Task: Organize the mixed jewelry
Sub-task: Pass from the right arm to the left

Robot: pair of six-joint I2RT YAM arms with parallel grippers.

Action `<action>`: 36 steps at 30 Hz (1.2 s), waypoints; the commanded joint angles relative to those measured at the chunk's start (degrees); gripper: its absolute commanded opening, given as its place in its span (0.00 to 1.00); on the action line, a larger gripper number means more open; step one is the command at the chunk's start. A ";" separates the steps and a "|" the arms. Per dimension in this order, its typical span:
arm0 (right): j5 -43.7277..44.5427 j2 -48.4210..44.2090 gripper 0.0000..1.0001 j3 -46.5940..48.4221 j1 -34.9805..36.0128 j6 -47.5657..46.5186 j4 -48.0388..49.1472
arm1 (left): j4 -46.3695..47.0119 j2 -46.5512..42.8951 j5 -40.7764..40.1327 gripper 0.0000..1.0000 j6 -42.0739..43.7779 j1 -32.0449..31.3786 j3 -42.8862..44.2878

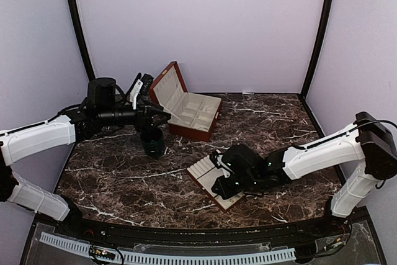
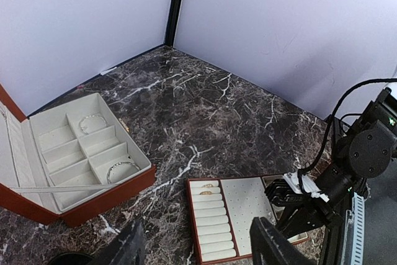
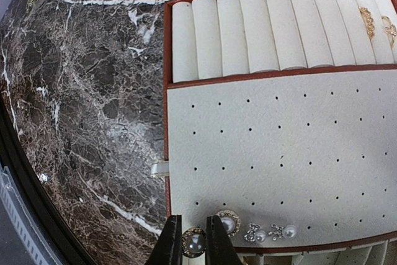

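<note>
Right end effector [image 3: 192, 247]: almost shut, pinching a gold-rimmed pearl stud [image 3: 194, 242] at the edge of the flat cream slotted tray [image 3: 279, 128].
Left end effector [image 2: 200, 243]: fingers wide apart, holding nothing, well away from the tray.
Risk: the stud's post could miss a hole in the tray's perforated panel, so the stud tips or rolls off onto the dark marble counter [image 3: 80, 91].
Second risk: the fingers may nudge the seated studs [image 3: 228, 223] just beside them.
Right wrist view alone: the pinch; both wrist views: two gold rings [image 3: 367, 20] in the tray's rolls.
Left wrist view alone: thin bracelets [image 2: 122, 169] in the red-brown box with cream lining [image 2: 105, 198], apart from the tray.
</note>
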 commanded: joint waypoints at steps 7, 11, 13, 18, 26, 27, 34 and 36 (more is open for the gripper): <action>2.54 0.35 0.00 2.16 0.81 -0.75 -2.48 | 0.12 -0.99 1.16 0.59 -0.18 0.35 -0.55; 2.92 0.33 0.00 2.42 1.21 -0.81 -3.70 | 0.12 -0.91 1.22 0.59 -0.25 0.35 -0.55; 2.79 0.32 0.00 2.51 1.29 -0.89 -3.68 | 0.12 -0.96 1.18 0.59 -0.23 0.35 -0.59; 4.18 0.31 0.00 4.49 1.44 -1.41 -4.66 | 0.19 -1.16 0.79 0.59 -0.25 0.35 -0.63; 5.07 1.91 0.00 8.48 1.41 -3.06 -7.38 | 0.29 -1.23 0.50 0.59 -0.52 0.35 -0.73; 5.29 2.43 0.00 8.88 1.43 -3.34 -7.83 | 0.29 -1.20 0.58 0.59 -0.45 0.35 -0.72; 6.91 4.81 0.00 10.77 1.37 -3.61 -9.85 | 0.16 -1.08 0.68 0.59 -0.36 0.35 -0.82; 7.46 5.20 0.00 11.30 1.31 -3.62 -10.45 | 0.12 -1.03 0.64 0.59 -0.39 0.35 -0.73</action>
